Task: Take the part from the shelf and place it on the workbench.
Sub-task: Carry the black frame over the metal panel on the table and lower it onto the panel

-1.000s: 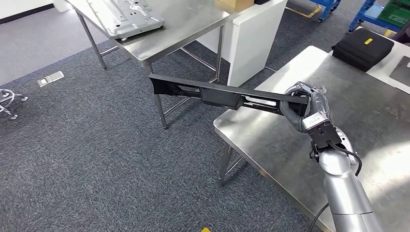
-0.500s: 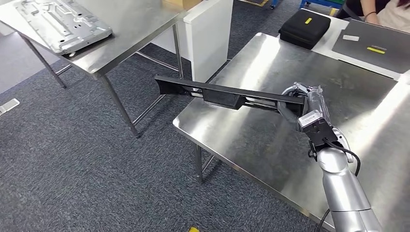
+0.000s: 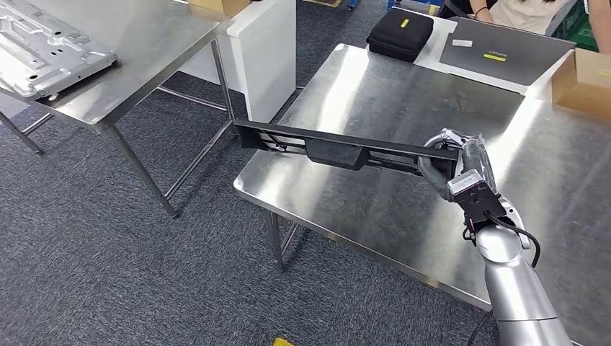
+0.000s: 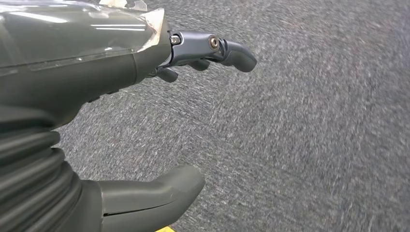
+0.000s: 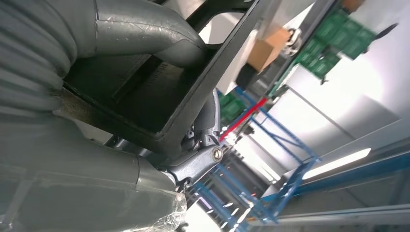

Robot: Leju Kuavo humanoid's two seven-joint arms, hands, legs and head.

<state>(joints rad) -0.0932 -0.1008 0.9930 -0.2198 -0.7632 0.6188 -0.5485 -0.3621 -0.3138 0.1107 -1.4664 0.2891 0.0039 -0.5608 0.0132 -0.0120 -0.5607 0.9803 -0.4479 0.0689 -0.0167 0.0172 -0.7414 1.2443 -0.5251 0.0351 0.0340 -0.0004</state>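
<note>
Change: the whole head view has swung since a second ago, so the camera has moved; the steel workbench (image 3: 403, 115) now lies squarely under the carried part, where earlier most of the part hung over carpet.
Right hand: the right hand (image 3: 450, 164) grips one end of the long black plastic part (image 3: 339, 149), thumb on the near, hollow side and fingers behind the top edge (the wrist view shows the curl plainly).
Part: held roughly level above the workbench, its free end reaching just past the bench's left edge near the front left corner; whether it touches the steel I cannot tell.
Left hand: the left hand (image 4: 96, 96) hangs over grey carpet (image 4: 314, 121), fingers apart and lightly bent, holding nothing.
Workbench far edge: a black zipped case (image 3: 400, 32) at the far left corner, a dark grey laptop (image 3: 497, 54) beside it, and a cardboard box (image 3: 582, 79) towards the right edge.
Second table: a steel table (image 3: 144, 50) stands to the left across the carpet, carrying a grey stamped metal panel (image 3: 47, 47).
Between tables: a white cabinet (image 3: 266, 50).
Person: seated beyond the far edge (partly cut off by the frame) (image 3: 519, 9).
</note>
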